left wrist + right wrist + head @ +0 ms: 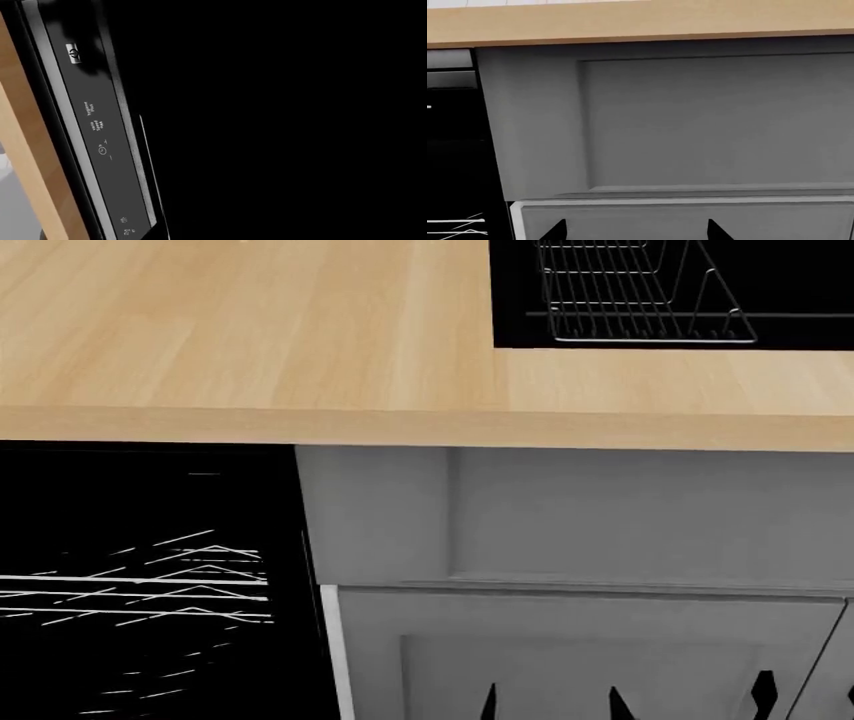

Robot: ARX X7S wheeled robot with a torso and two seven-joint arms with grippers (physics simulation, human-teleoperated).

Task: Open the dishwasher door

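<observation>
The dishwasher door (280,125) fills the left wrist view as a glossy black panel. Its top edge with a grey control strip (100,130) of white icons is exposed beside the wooden countertop edge (27,150), so the door stands away from the counter. In the head view the dishwasher (147,500) is a black area under the counter at left, with white wire racks (174,585) showing. My left gripper cannot be made out against the black. My right gripper (634,231) is open and empty, its fingertips (555,231) wide apart in front of a grey cabinet panel (707,120).
The wooden countertop (240,330) runs across the top. A black sink with a wire rack (641,290) sits at the back right. Grey panelled cabinet fronts (587,520) stand to the right of the dishwasher. Black fingertips (614,702) show at the head view's bottom edge.
</observation>
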